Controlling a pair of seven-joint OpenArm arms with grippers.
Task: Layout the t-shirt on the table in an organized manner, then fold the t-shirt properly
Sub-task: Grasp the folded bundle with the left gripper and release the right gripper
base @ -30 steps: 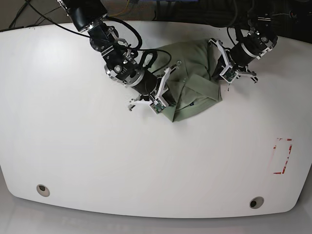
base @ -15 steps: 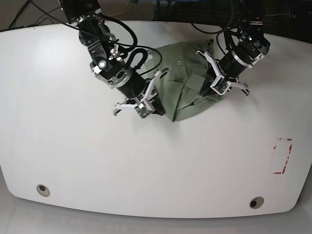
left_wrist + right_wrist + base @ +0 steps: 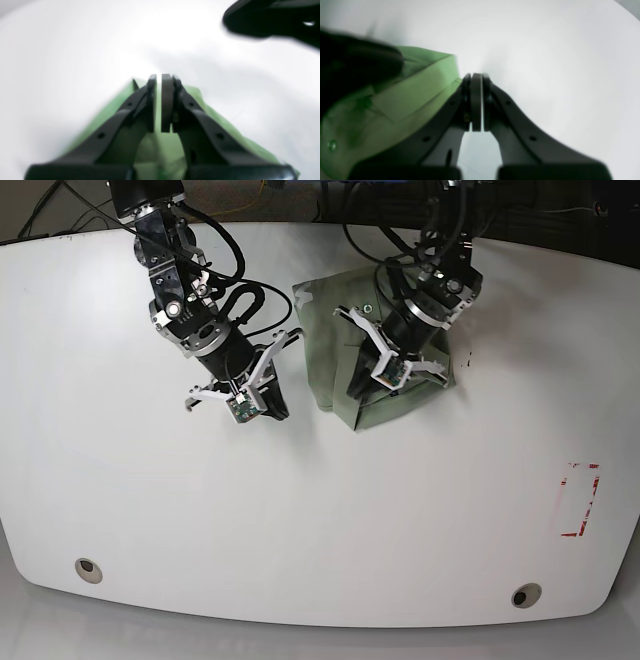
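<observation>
The large white smooth surface (image 3: 300, 510) carries two round grey grommets (image 3: 88, 569) near its front edge and a small rectangle of red tape marks (image 3: 579, 500) off to one side, well apart from everything else. Dark cables (image 3: 240, 280) loop around the arm that bears the right wrist camera.

The plain pale sage-green short-sleeved cloth button-up shirt (image 3: 325, 330) lies bunched and wrinkled toward the back middle of the surface, with folds and a small button showing in the right wrist view.

The left tool (image 3: 372, 378) sits on top of the shirt near its front edge, covering part of the cloth. In the left wrist view its pads (image 3: 167, 102) stand nearly together with a thin gap, green cloth beneath and behind them; whether any cloth is pinched between them cannot be told.

The right tool (image 3: 262, 393) rests over bare surface just beside the shirt's edge, apart from the cloth. In the right wrist view its pads (image 3: 476, 100) are pressed together, clenched on nothing, with the green cloth lying alongside one finger.
</observation>
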